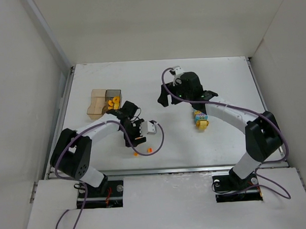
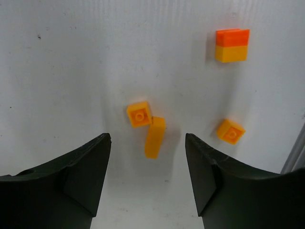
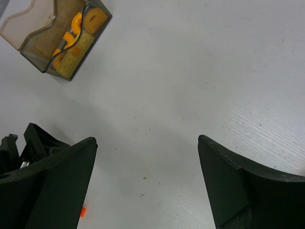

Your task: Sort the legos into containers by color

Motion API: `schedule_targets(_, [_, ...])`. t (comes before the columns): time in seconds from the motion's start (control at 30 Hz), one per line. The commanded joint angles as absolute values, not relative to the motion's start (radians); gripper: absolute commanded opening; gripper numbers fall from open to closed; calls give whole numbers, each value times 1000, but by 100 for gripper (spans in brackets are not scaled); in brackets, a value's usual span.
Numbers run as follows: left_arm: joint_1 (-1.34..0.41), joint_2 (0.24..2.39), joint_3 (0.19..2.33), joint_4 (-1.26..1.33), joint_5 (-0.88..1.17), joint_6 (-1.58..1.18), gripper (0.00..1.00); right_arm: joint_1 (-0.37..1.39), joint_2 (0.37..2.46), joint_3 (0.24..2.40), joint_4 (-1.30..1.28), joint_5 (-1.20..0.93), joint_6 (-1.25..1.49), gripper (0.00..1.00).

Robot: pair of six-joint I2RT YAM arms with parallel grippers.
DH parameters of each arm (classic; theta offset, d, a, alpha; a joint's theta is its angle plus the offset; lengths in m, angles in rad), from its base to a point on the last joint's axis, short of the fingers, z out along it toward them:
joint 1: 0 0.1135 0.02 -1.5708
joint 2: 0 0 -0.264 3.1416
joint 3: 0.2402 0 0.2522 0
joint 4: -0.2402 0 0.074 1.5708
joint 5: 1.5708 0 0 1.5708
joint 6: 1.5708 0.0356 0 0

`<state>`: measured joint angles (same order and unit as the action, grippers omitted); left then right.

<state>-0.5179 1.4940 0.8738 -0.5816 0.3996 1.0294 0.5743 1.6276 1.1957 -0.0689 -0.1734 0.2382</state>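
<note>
In the left wrist view an orange curved lego [image 2: 155, 137] lies on the table with a small orange square lego [image 2: 139, 114] touching its far end. My left gripper [image 2: 147, 139] is open, its tips on either side of the curved piece and clear of it. Another orange square [image 2: 230, 131] and an orange-red-on-yellow brick [image 2: 232, 45] lie to the right. The joined containers sit at the table's left: the tan one [image 1: 96, 103] and the dark grey one [image 1: 113, 99], which holds orange pieces and a pale yellow plate [image 3: 76, 50]. My right gripper [image 3: 147, 143] hangs open over bare table.
A stack of cyan and yellow bricks [image 1: 200, 118] lies under the right forearm. Two small orange pieces [image 1: 136, 154] [image 1: 149, 149] sit near the table's front edge by my left gripper [image 1: 135, 143]. My right gripper [image 1: 183, 99] is mid-table. White walls enclose the table.
</note>
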Motion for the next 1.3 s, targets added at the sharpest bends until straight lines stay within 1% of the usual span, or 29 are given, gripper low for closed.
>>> schedule_targets(0.0, [-523, 1515, 853, -517, 405, 1009, 60, 545, 1640, 1249, -38, -212, 222, 92])
schedule_targets(0.07, [-523, 1525, 827, -477, 381, 1009, 57, 545, 1649, 1267, -38, -212, 222, 92])
schedule_targets(0.2, [-523, 1536, 776, -440, 341, 1009, 46, 535, 1658, 1276, -38, -212, 222, 92])
schedule_targets(0.23, [-523, 1536, 763, -428, 341, 1009, 41, 535, 1658, 1276, -38, -212, 222, 92])
schedule_targets(0.27, [-523, 1536, 762, -417, 341, 1009, 31, 535, 1667, 1276, -38, -212, 222, 92])
schedule_targets(0.37, [-523, 1536, 752, -417, 341, 1000, 16, 526, 1667, 1276, -38, -212, 232, 92])
schedule_targets(0.4, [-523, 1536, 752, -417, 341, 1000, 2, 526, 1667, 1276, -38, -212, 232, 92])
schedule_targets(0.43, [-523, 1536, 752, -417, 331, 1000, 0, 526, 1667, 1276, -38, -212, 241, 92])
schedule_targets(0.57, [-523, 1503, 761, -475, 322, 1000, 0, 526, 1667, 1276, -38, -202, 241, 92])
schedule_targets(0.7, [-468, 1445, 819, -517, 313, 964, 0, 526, 1667, 1288, -38, -202, 241, 92])
schedule_targets(0.83, [-315, 1427, 1007, -484, 370, 758, 0, 526, 1687, 1310, -38, -212, 241, 91])
schedule_targets(0.87, [-290, 1427, 1032, -457, 370, 650, 0, 526, 1696, 1310, -38, -212, 241, 91])
schedule_targets(0.97, [-215, 1427, 1077, -295, 270, 491, 0, 526, 1706, 1331, -38, -222, 241, 91])
schedule_targets(1.0, [-200, 1427, 1077, -246, 174, 447, 0, 526, 1715, 1331, -38, -233, 241, 91])
schedule_targets(1.07, [-146, 1442, 1077, -108, 74, 324, 0, 526, 1715, 1341, -38, -233, 241, 91])
schedule_targets(1.13, [-105, 1491, 1089, -62, -3, 269, 0, 526, 1715, 1350, -38, -233, 241, 91])
schedule_targets(1.17, [-65, 1514, 1119, -61, -3, 243, 0, 526, 1724, 1359, -47, -242, 241, 91])
schedule_targets(1.27, [-26, 1616, 1189, -98, 27, 233, 0, 517, 1736, 1373, -57, -242, 241, 91])
